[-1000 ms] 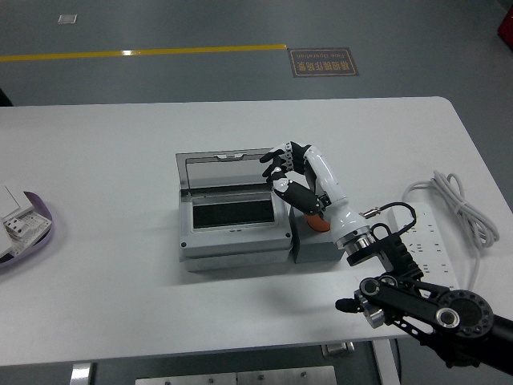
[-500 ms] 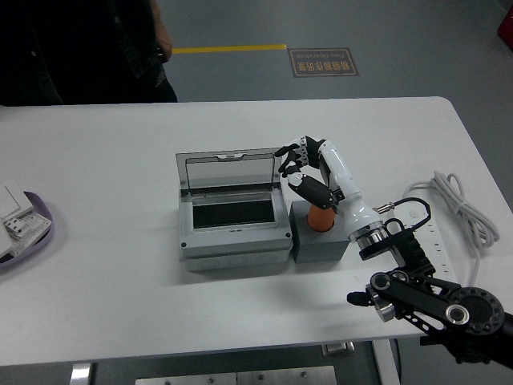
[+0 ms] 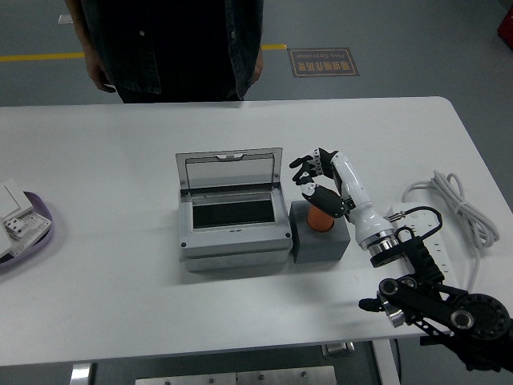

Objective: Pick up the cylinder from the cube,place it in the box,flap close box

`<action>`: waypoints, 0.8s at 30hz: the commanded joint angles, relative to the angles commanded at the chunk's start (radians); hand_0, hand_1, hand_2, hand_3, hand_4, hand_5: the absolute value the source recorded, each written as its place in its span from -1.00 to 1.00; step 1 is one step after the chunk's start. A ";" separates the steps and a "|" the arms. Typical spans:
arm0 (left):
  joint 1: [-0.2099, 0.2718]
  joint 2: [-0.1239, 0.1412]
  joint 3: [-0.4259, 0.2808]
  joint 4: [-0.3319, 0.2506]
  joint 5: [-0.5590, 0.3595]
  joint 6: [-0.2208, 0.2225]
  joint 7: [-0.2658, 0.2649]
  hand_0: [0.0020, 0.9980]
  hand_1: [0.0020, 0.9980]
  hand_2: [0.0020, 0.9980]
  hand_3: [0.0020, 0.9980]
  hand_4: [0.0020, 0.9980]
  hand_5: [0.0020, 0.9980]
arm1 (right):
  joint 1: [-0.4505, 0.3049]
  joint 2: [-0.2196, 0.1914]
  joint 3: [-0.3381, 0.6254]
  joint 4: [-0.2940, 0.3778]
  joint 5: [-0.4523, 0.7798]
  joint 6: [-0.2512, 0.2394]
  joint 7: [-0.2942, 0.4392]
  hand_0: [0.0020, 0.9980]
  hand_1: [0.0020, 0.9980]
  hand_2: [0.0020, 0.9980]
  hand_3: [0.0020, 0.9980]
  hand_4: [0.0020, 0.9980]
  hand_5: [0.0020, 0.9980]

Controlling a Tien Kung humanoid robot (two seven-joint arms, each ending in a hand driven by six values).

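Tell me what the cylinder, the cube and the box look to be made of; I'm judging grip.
Cylinder: orange, smooth, looks like plastic, though its finish is hard to tell. Cube: dull grey, matte, perhaps plastic or foam. Box: grey moulded plastic by its screwed corners, with a clear, glossy hinged lid standing open.

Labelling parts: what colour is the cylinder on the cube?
Orange, in the head view: the cylinder under the right hand.

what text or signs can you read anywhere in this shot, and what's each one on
Floor sign beyond the table: two lines of print, too blurred to read.
Grey box, its open lid, the cube, the orange cylinder and the power strip: no readable text.
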 joint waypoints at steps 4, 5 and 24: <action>-0.001 0.000 0.001 0.000 0.000 0.000 0.000 0.04 0.11 0.14 0.19 0.42 -0.51 | -0.009 0.002 -0.004 -0.004 0.008 0.005 0.009 0.29 0.10 0.12 0.27 0.20 -0.93; -0.001 -0.001 0.001 0.000 0.000 0.000 0.000 0.04 0.11 0.14 0.19 0.42 -0.51 | -0.012 0.002 -0.006 -0.005 0.013 0.007 0.013 0.29 0.10 0.12 0.27 0.20 -0.93; -0.003 -0.001 0.001 -0.001 0.007 0.000 0.000 0.03 0.11 0.13 0.19 0.41 -0.51 | -0.041 0.005 -0.018 -0.023 0.056 0.021 0.045 0.44 0.02 0.09 0.27 0.70 -0.21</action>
